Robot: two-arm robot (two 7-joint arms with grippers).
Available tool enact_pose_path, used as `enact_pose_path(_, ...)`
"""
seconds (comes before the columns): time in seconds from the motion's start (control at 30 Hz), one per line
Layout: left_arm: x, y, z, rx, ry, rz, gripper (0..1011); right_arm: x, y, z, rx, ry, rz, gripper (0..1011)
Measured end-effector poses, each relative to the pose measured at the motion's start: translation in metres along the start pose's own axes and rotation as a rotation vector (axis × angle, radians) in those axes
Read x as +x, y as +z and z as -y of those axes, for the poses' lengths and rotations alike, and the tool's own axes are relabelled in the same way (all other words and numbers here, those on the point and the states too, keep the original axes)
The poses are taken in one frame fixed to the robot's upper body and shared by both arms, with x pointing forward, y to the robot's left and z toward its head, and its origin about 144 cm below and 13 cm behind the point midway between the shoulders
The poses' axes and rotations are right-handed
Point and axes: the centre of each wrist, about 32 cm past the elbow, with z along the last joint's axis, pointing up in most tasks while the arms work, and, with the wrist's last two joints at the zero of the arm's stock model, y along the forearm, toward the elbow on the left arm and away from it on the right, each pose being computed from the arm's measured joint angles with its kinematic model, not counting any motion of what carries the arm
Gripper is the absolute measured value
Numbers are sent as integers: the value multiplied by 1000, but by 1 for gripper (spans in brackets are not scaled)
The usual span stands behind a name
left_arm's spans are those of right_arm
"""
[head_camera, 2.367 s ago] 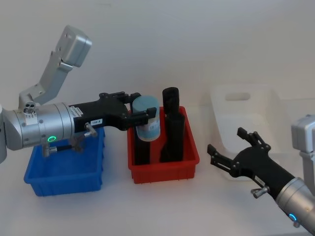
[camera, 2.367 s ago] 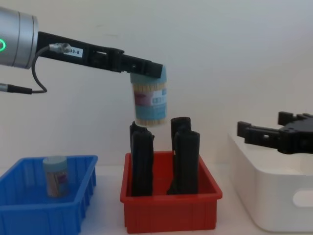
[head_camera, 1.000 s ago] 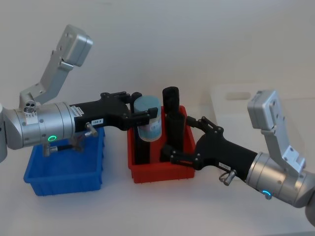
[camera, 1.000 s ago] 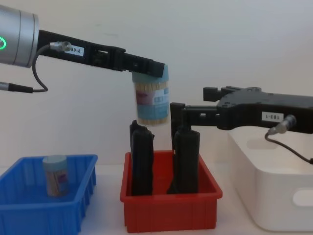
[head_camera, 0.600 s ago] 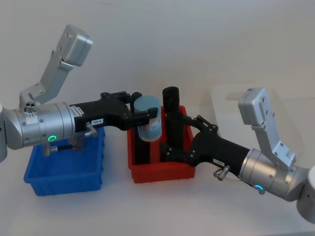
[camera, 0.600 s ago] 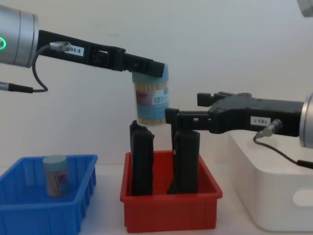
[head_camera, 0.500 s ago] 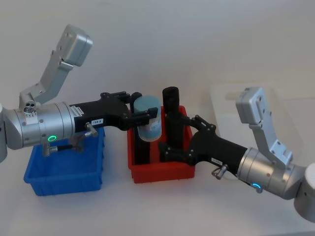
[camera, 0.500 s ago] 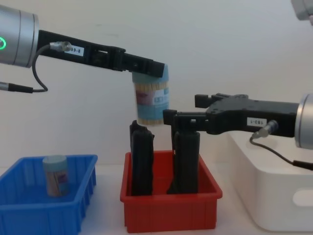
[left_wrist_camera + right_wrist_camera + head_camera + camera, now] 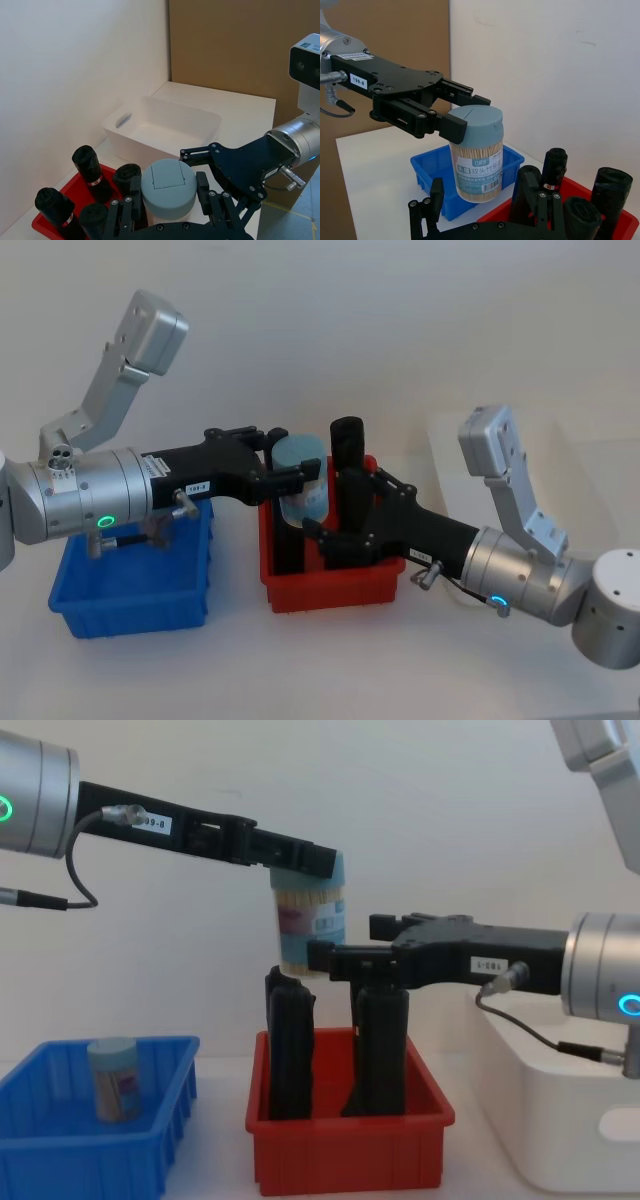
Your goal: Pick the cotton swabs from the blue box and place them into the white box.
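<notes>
The left pincer (image 9: 303,862) is clamping a cotton swabs jar (image 9: 311,925) by its lid above the red bin (image 9: 350,1148). The right pincer (image 9: 338,506) is hovering spread open at the jar's base. A second jar (image 9: 113,1078) is standing in the blue box (image 9: 60,1160).

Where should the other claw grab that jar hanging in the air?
Probably the cotton swab jar by its labelled body, below the lid, coming level from the robot's right. The left gripper clamps the lid, so the upright round body hangs free.
</notes>
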Motion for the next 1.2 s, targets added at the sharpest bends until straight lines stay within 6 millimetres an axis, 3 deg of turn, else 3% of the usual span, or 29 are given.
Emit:
enact_pose_path(0.43, 0, 0, 0, 0, 0, 0, 659, 6, 0, -14, 5, 30, -11, 986)
enact_pose_path(0.8, 0, 0, 0, 0, 0, 0, 659, 9, -1, -24, 3, 52, -22, 714)
enact_pose_path(0.83, 0, 0, 0, 0, 1, 0, 659, 9, -1, -25, 3, 54, -23, 640)
enact_pose_path(1.0, 0, 0, 0, 0, 2, 0, 659, 10, -1, -27, 3, 58, -26, 630)
enact_pose_path(1.2, 0, 0, 0, 0, 0, 0, 805, 10, 0, -28, 5, 61, -28, 630)
